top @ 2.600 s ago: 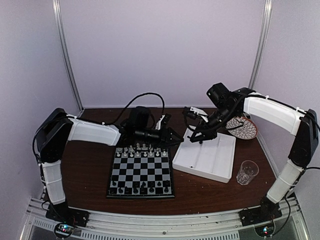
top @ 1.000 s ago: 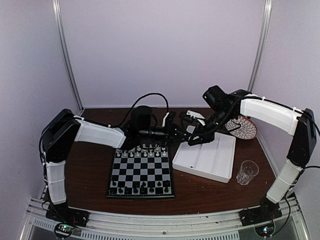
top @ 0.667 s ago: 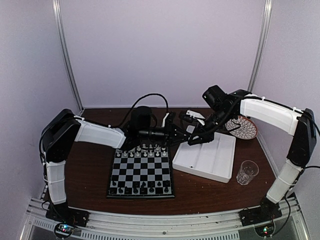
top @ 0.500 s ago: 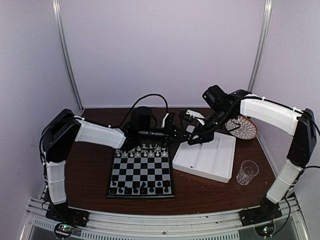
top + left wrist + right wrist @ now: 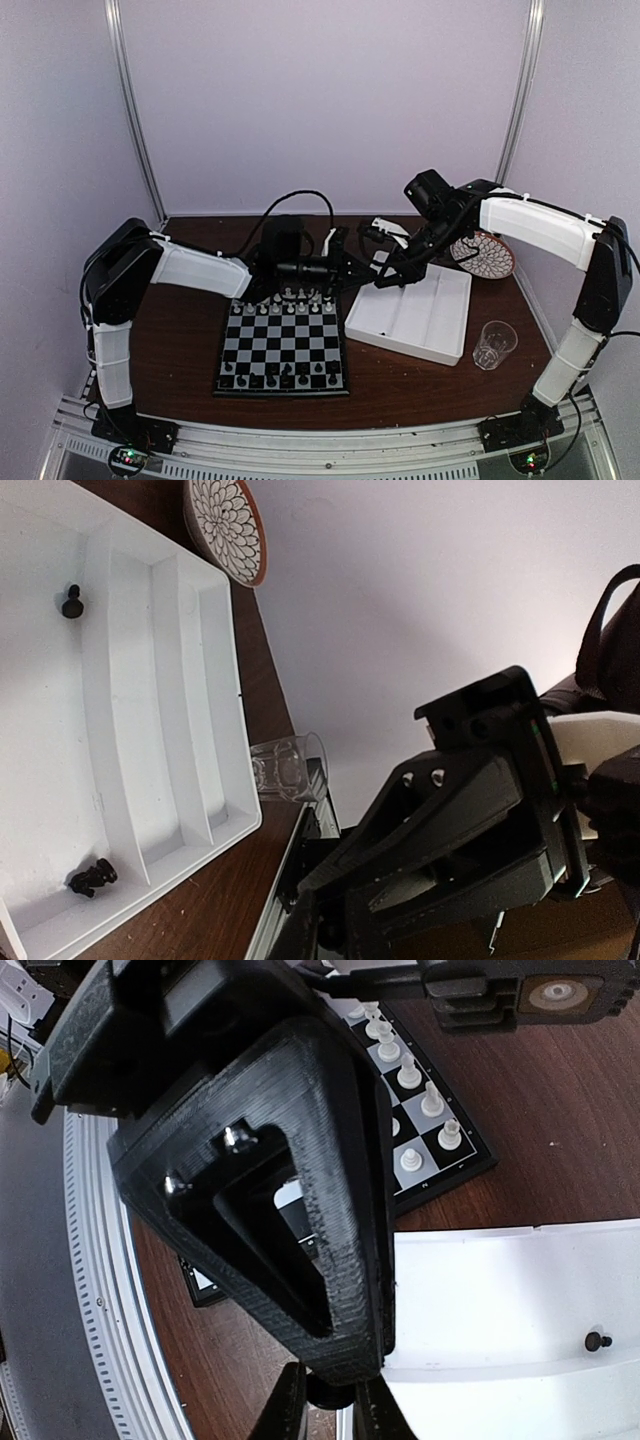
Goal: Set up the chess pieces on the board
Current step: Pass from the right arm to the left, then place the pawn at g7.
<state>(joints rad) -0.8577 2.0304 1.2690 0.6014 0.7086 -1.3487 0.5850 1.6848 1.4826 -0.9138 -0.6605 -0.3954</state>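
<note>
Above the seam between the board (image 5: 282, 345) and the white tray (image 5: 420, 322), my two end effectors meet tip to tip, which I read as a hand-over. My right end effector (image 5: 328, 1402) is narrow, its fingers pinching a small dark rounded lump that I take for a black chessman (image 5: 330, 1388). My left end effector (image 5: 352, 272) sits right against it, and I cannot tell whether its jaws are apart or closed. On the board the white chessmen (image 5: 285, 300) fill the two far rows and the black men (image 5: 280, 379) stand along the near edge, so I judge the set-up well along, with black's ranks to complete. A loose black piece (image 5: 72, 602) and a toppled black piece (image 5: 92, 877) lie in the tray, well apart. Next comes a firm pinch by the left before the right lets go, then a carry to a near square without brushing the standing men. The pieces are tiny glossy moulded plastic with round heads — slippery and easily tipped. The tray is smooth and ribbed, the board flat and checked, the tabletop (image 5: 180, 345) dark wood-grain.
</note>
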